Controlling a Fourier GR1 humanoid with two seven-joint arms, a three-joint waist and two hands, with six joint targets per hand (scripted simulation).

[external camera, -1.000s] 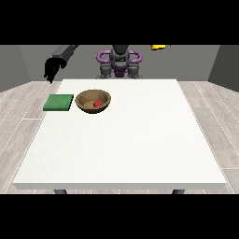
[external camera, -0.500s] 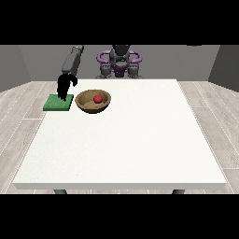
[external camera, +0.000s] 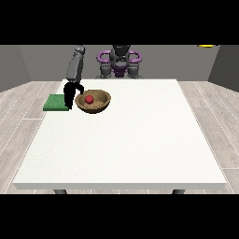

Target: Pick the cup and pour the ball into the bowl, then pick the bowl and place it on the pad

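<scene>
Pour looks done — the red ball (external camera: 89, 99) sits in the bowl (external camera: 93, 101); you'll see no cup. Bowl on the counter (external camera: 121, 140), just beside the green pad (external camera: 57, 102), not on it. The hand at the view's left (external camera: 70, 93) hangs at the bowl's rim — can't tell how its fingers lie.

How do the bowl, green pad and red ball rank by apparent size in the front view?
1. Bowl
2. Green pad, somewhat smaller, partly hidden by the hand at the view's left
3. Red ball, clearly smallest, inside the bowl
</scene>
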